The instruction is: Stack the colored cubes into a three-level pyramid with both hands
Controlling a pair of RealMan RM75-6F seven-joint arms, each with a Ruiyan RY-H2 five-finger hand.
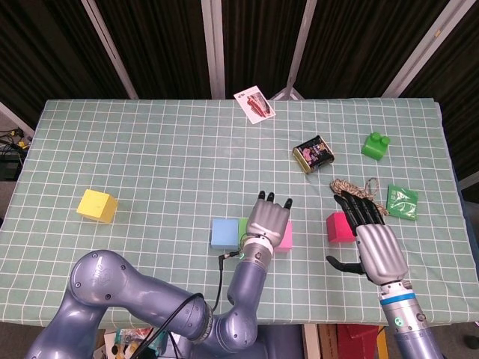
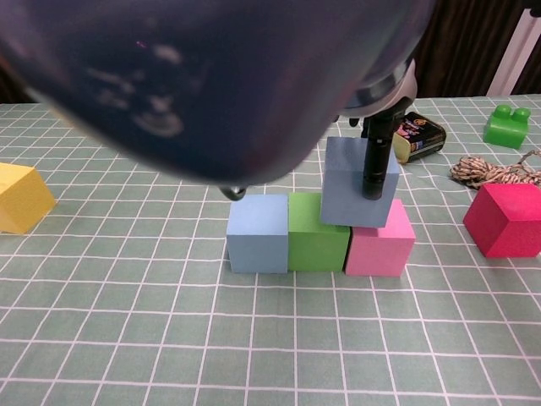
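A base row stands on the table: light blue cube (image 2: 257,233), green cube (image 2: 314,237), pink cube (image 2: 382,241). My left hand (image 1: 268,218) grips a darker blue cube (image 2: 355,182) over the seam between green and pink, tilted slightly, its bottom at or just above their tops. One of its fingers (image 2: 374,161) runs down the cube's front face. In the head view the hand hides that cube. A crimson cube (image 1: 340,226) lies to the right, with my open right hand (image 1: 372,239) beside it. A yellow cube (image 1: 97,206) sits far left.
Behind the crimson cube lies a twine bundle (image 1: 355,191), with a green packet (image 1: 402,202) next to it. A dark tin (image 1: 312,154) and a green toy brick (image 1: 375,145) sit further back. A card (image 1: 254,105) lies at the far edge.
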